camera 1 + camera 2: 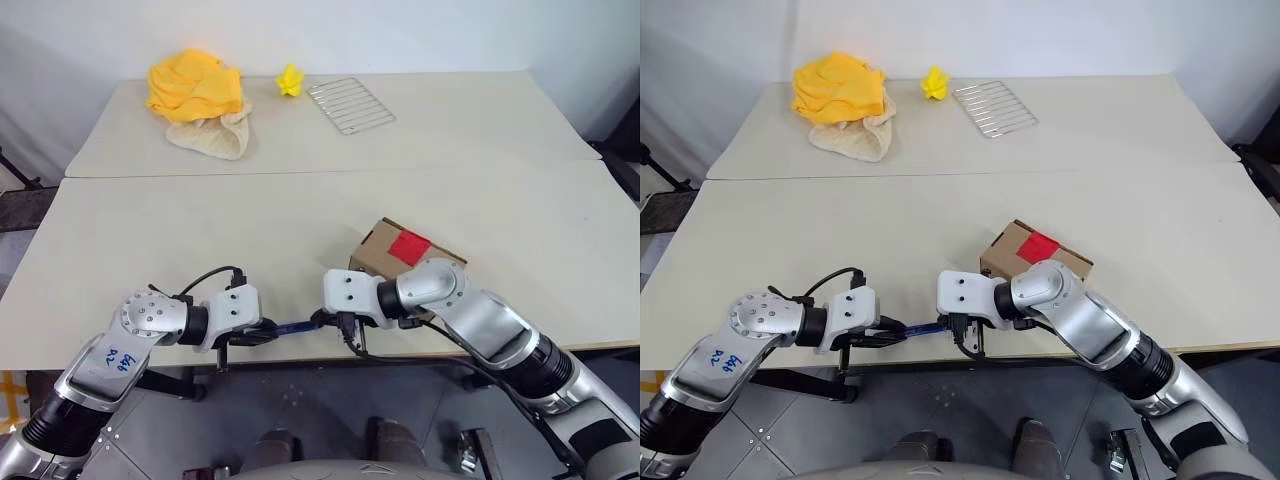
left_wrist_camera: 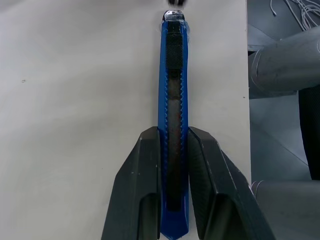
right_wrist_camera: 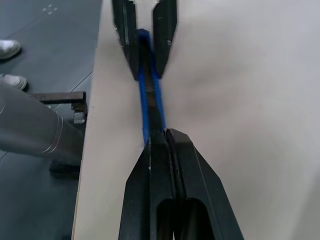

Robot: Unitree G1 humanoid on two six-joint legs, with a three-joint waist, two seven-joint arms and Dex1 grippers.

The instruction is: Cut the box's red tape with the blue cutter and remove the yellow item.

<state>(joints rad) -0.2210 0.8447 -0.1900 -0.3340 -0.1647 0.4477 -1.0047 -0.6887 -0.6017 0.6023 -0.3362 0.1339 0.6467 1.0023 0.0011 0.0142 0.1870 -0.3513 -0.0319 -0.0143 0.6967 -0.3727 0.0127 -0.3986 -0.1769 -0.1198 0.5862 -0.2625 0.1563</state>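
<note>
1. Two pale beige tables (image 1: pixel 300 215) set edge to edge, with a seam running across between them.
2. White wall (image 1: pixel 400 30) behind the far table.
3. Dark grey tiled floor (image 1: pixel 790 430) below the near edge.
4. Even, soft light.

Bright, even light; soft shadows beneath the box (image 1: pixel 405 255); the wrist views stay sharp, without glare.

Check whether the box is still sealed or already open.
Sealed, as far as shows: the box has its top flaps lying flat and closed, with the red tape intact across them. The yellow item can be seen by the wire rack.
</note>
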